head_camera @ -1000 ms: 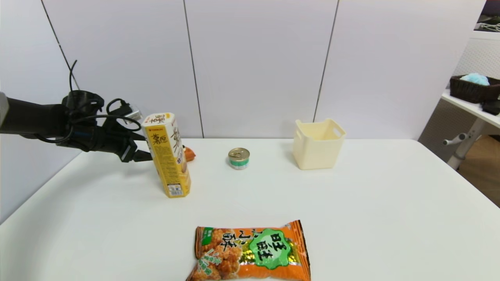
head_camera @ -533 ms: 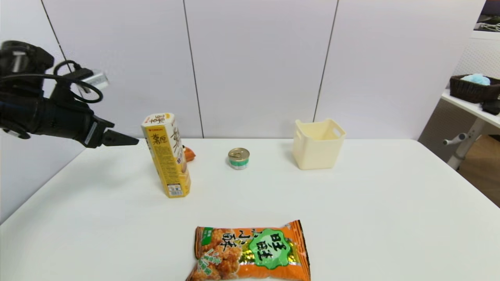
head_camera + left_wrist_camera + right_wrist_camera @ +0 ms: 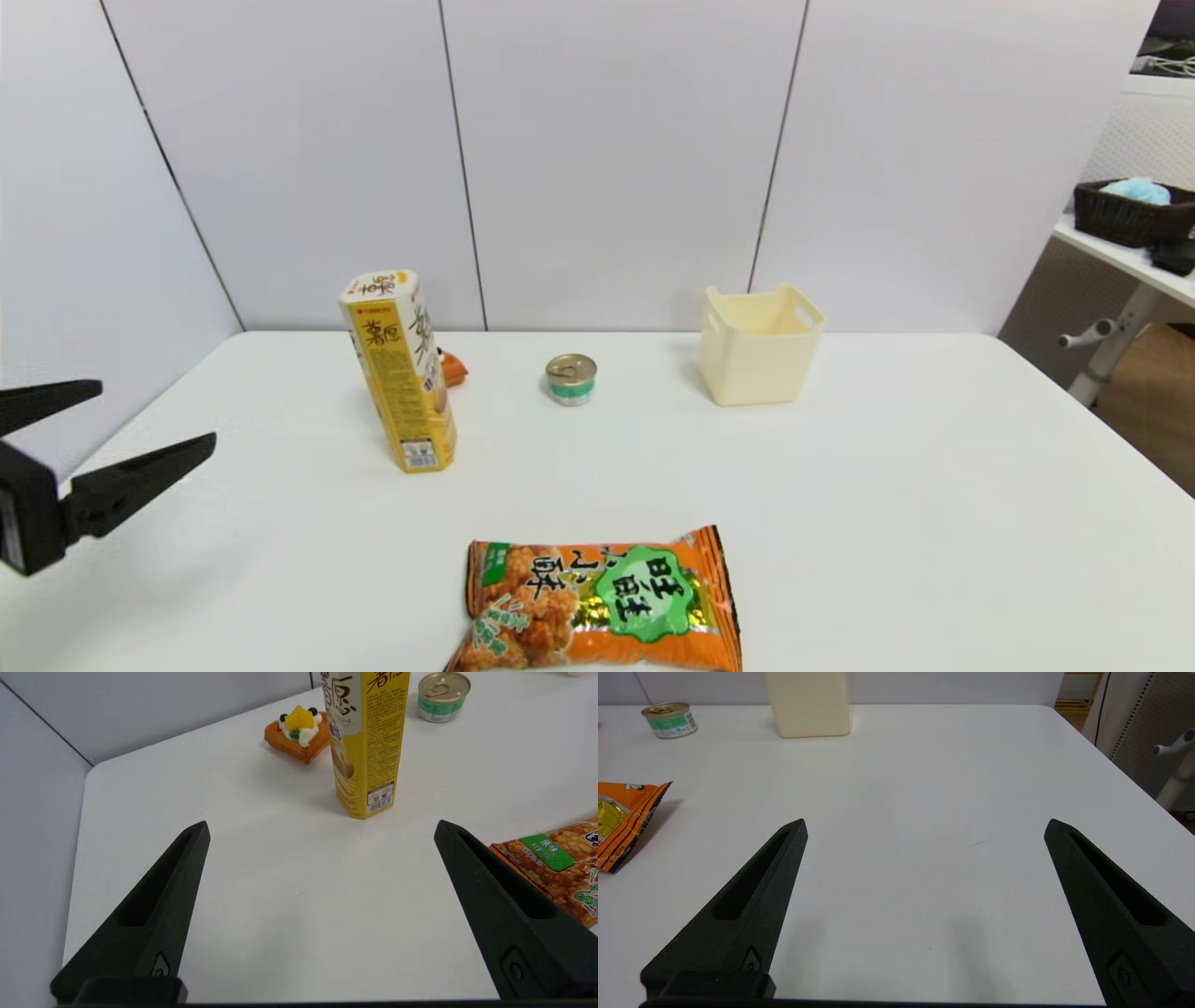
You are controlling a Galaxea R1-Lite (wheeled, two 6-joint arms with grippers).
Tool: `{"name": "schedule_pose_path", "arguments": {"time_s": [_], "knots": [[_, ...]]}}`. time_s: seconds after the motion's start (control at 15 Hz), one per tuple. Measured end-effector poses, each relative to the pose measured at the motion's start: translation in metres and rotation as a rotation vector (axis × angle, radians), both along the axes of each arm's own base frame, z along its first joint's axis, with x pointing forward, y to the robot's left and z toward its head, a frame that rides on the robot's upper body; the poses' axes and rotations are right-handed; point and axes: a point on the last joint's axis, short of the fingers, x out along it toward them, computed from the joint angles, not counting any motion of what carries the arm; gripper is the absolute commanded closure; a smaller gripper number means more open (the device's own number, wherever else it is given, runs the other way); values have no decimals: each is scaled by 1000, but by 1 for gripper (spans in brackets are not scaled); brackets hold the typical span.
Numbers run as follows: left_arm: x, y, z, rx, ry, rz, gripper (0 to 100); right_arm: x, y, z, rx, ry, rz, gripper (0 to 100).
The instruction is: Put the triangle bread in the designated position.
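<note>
The triangle bread, an orange-brown wedge with white cream, yellow fruit and dark berries, lies flat on the table at the back left. In the head view only its orange edge peeks out from behind a tall yellow box. My left gripper hovers open and empty at the table's left edge, well short of the bread; its wrist view looks past bare tabletop toward it. My right gripper is open and empty over the right part of the table, outside the head view. No mark shows the designated position.
A small green-labelled can and a cream plastic basket stand along the back. A large orange snack bag lies at the front centre. The white table ends at a wall behind and a drop on the right.
My left arm has pulled away from behind the yellow box, rising and moving back to the table's left edge. The bread stays where it lay.
</note>
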Motion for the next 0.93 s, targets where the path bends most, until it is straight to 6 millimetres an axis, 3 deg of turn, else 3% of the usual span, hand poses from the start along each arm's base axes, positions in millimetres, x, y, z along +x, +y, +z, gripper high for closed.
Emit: {"name": "schedule_pose_path", "arguments": {"time_s": [0.27,0.47,0.73,0.93], "knots": [[-63,0,-45,-47,-177,84,0,0,0,0,0,0,0,0],[-96,2,-84,-47,-244,209,0,0,0,0,-1,0,0,0],[-119,3,-131,-58,-294,266,0,0,0,0,1,0,0,0],[-125,2,-151,-64,-241,204,0,0,0,0,1,0,0,0]]}}
